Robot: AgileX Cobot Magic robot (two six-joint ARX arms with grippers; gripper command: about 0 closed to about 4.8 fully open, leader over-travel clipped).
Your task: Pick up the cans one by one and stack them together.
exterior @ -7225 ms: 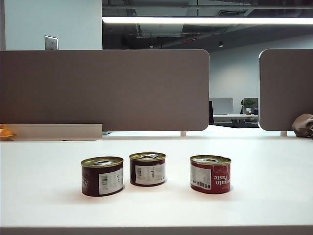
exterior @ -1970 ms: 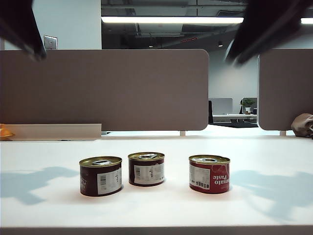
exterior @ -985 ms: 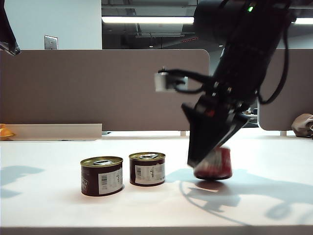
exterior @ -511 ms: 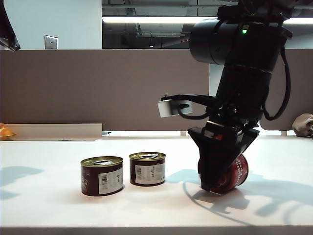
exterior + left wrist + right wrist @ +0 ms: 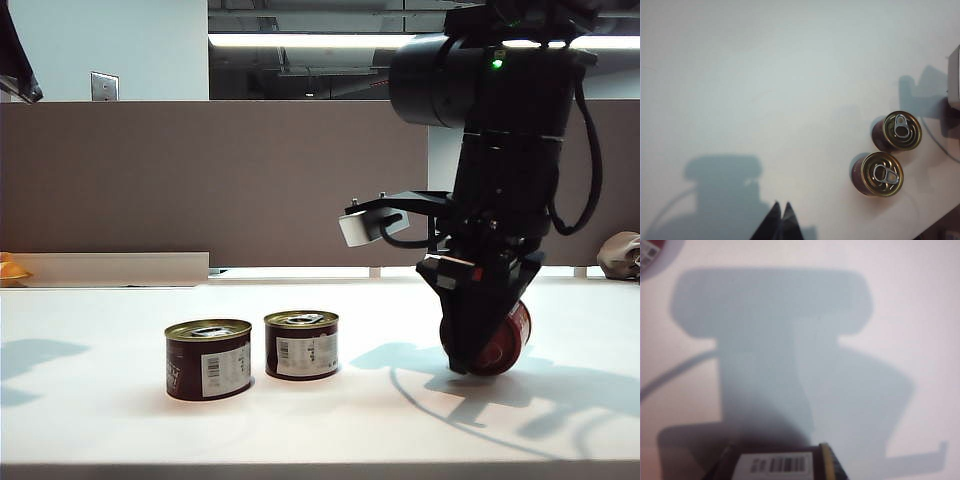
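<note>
Red can [image 5: 497, 345] tipped on its side at table right, my right gripper [image 5: 478, 335] clamped round it | step: first pick | next: lift, level it, carry onto dark cans [image 5: 208, 358] [image 5: 301, 344] | left gripper [image 5: 780, 220] pinched closed, hovering clear

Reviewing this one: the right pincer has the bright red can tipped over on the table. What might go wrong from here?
1. The bright red can sits tilted in the right pincer, so it may slip or land crooked on a stack.
2. The two dark cans stand close together; setting down on one may knock the other.
3. The left pincer is shut, raised over bare table, unable to help.
</note>
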